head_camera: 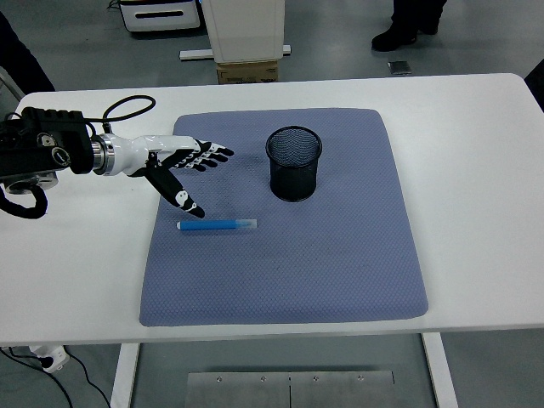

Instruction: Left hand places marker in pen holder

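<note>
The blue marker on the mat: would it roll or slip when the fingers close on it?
The marker looks slim and round, so it may roll if nudged sideways. The textured mat probably damps that. It looks rigid and light, likely easy for the left hand.

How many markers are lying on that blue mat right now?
1. A single blue marker lies flat on the left part of the mat, just below the open robot hand. The mesh pen holder looks empty, though its bottom isn't fully visible.
</note>
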### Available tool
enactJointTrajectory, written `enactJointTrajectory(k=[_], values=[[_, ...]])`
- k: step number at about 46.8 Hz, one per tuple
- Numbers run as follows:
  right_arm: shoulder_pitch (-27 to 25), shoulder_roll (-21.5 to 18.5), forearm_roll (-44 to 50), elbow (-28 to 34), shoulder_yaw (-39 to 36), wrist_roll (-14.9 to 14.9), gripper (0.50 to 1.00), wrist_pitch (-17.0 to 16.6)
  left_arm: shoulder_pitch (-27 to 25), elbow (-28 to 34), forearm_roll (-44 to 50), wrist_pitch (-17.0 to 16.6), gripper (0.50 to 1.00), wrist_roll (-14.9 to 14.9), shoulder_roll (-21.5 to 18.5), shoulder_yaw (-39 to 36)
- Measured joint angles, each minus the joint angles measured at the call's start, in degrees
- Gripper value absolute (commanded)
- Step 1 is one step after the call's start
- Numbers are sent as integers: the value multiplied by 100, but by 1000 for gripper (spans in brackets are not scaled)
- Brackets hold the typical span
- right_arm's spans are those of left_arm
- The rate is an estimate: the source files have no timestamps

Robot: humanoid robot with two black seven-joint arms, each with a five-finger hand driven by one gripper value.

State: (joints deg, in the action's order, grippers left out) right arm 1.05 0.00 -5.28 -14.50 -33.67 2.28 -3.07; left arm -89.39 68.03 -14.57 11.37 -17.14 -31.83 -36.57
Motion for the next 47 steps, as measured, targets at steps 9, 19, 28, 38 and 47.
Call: enactJointTrajectory(k=[9,19,28,38,47], values=[[0,-1,0,1,0,0,1000,-1,20,33,135,96,1000,-504,215,80],[0,-1,0,0,1,1,1000,0,10,36,-117,-153,1000,324,388,60],[0,0,0,0,1,1,1000,-1,14,35,-561,-465,1000,678,499,45],[0,0,0,3,1,0,1000,0,36,112,-702,-546,1000,877,663,24],[0,0,0,1,-2,0,1000,-1,43,244,-1031,-612,1000,880,675,2]])
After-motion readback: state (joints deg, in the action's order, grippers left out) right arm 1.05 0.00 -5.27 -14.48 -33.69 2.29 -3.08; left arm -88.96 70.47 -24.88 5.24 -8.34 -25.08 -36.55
